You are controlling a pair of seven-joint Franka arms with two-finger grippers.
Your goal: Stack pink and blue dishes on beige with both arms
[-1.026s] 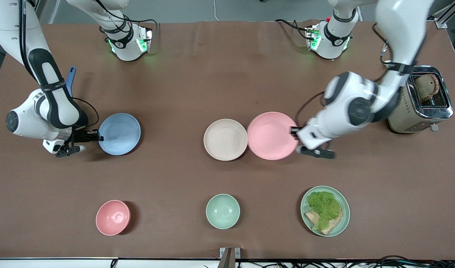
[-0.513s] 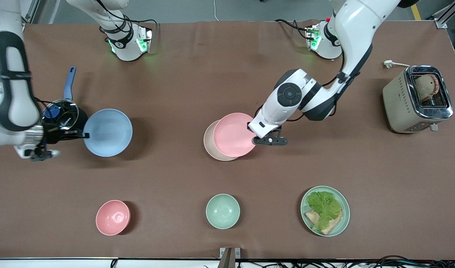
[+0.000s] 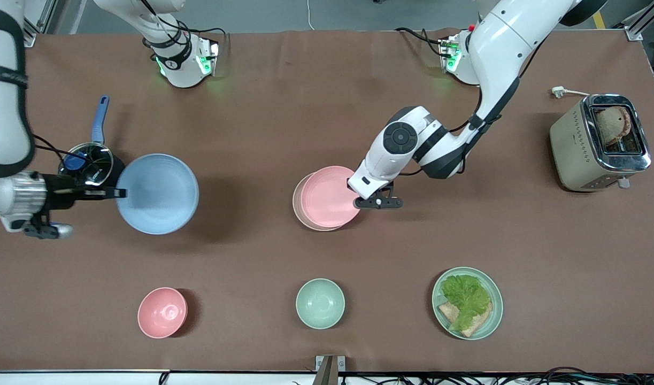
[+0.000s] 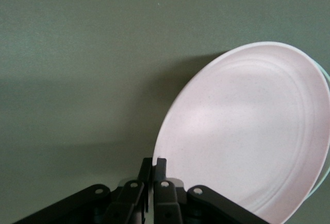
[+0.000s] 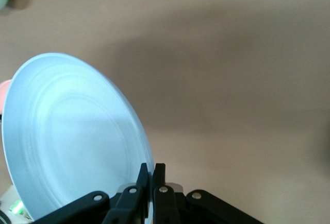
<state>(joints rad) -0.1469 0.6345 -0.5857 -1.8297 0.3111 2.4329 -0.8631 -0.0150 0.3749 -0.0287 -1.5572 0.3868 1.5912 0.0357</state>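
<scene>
- The pink dish (image 3: 327,197) is held by its rim in the left gripper (image 3: 355,193), over the beige dish (image 3: 299,206) at the table's (image 3: 284,107) middle and nearly centred on it
- The blue dish (image 3: 157,193) is held aloft by its rim in the right gripper (image 3: 119,193), near the edge at the right arm's end
- The placing of pink appears to be in hand; next, a lowering and release, then blue brought across on top

1. No text, label, brand, number or sign can be read in any view.
2. Small markings on the right arm's black band (image 3: 5,77) at the front view's nine o'clock edge are too small to read.
</scene>
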